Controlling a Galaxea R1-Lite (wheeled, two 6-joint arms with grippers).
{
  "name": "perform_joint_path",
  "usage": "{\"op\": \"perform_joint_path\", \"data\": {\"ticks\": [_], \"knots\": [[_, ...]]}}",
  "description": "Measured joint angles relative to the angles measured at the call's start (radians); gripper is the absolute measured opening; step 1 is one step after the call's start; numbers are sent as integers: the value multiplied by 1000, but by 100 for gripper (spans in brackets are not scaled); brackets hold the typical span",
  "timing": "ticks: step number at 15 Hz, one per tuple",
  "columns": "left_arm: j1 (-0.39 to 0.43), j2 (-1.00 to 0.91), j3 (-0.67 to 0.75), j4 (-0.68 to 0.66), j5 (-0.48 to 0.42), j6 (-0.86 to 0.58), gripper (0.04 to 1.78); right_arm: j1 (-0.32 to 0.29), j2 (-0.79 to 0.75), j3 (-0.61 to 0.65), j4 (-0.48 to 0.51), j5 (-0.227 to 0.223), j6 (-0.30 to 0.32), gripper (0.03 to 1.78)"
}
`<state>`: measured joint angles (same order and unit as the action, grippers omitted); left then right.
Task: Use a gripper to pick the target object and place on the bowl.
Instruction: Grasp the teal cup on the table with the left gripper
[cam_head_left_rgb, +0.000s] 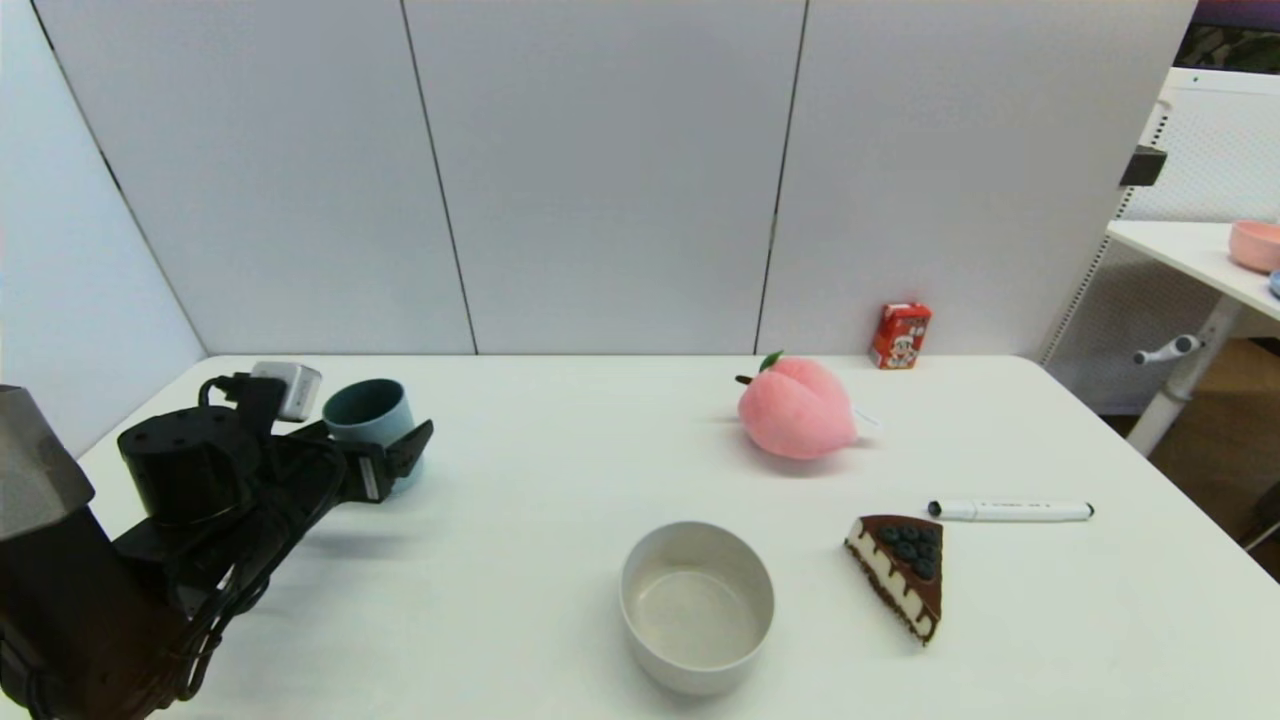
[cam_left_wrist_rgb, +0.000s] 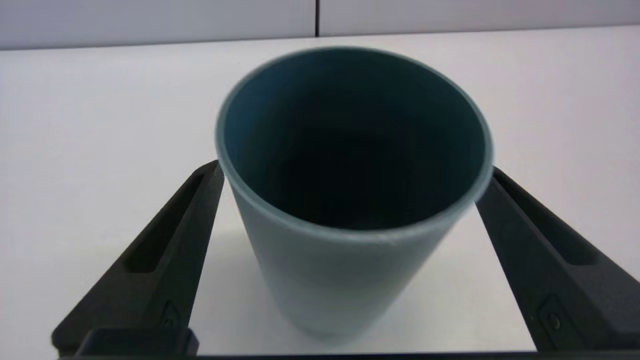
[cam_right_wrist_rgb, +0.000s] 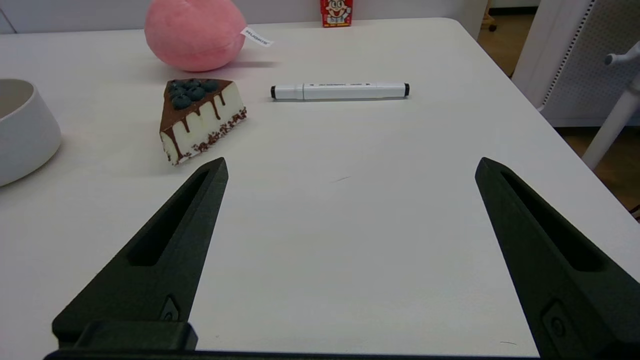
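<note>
Head view shows the left gripper (cam_head_left_rgb: 385, 455) reaching out at the far-left side of the white table (cam_head_left_rgb: 560, 460), its two black fingers on either side of the light blue-grey cup (cam_head_left_rgb: 372, 425), which stands upright there. From this angle the arm hides the lower part of the cup, so contact cannot be judged. The off-white bowl (cam_head_left_rgb: 697, 605) sits empty near the front edge, well apart from the cup. A pink plush peach (cam_head_left_rgb: 797, 409) lies farther back, a red carton (cam_head_left_rgb: 900, 336) stands by the wall panels, and a cake slice (cam_head_left_rgb: 903, 570) and a white marker (cam_head_left_rgb: 1010, 511) lie to the right of the bowl.

Left wrist view fills in what the head camera cannot: the cup (cam_left_wrist_rgb: 350, 200) sits squarely between the fingers (cam_left_wrist_rgb: 165, 260), whose tips reach its rim on both sides. They look to be touching it, though whether they press firmly is hard to tell; the cup's base appears to rest on the table.

Right wrist view shows the right gripper (cam_right_wrist_rgb: 350, 167), unseen from the head camera, with its fingers spread wide and holding nothing, low over the table's right side. Beyond it lie the cake slice (cam_right_wrist_rgb: 200, 117), the marker (cam_right_wrist_rgb: 340, 91), the peach (cam_right_wrist_rgb: 195, 32), the carton (cam_right_wrist_rgb: 336, 12) and the edge of the bowl (cam_right_wrist_rgb: 25, 130).
</note>
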<state>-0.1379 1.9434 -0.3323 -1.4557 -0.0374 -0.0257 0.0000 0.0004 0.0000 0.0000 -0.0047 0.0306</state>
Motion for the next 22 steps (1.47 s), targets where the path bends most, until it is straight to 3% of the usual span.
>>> {"op": "perform_joint_path", "data": {"ticks": [13,16,22], "knots": [[1,29,-16,-10,4,-7,170,0,0,0,0,0,0,171],[0,30,-8,-11,4,-17,120,0,0,0,0,0,0,171],[0,27,1,-17,4,-22,114,0,0,0,0,0,0,171]]}}
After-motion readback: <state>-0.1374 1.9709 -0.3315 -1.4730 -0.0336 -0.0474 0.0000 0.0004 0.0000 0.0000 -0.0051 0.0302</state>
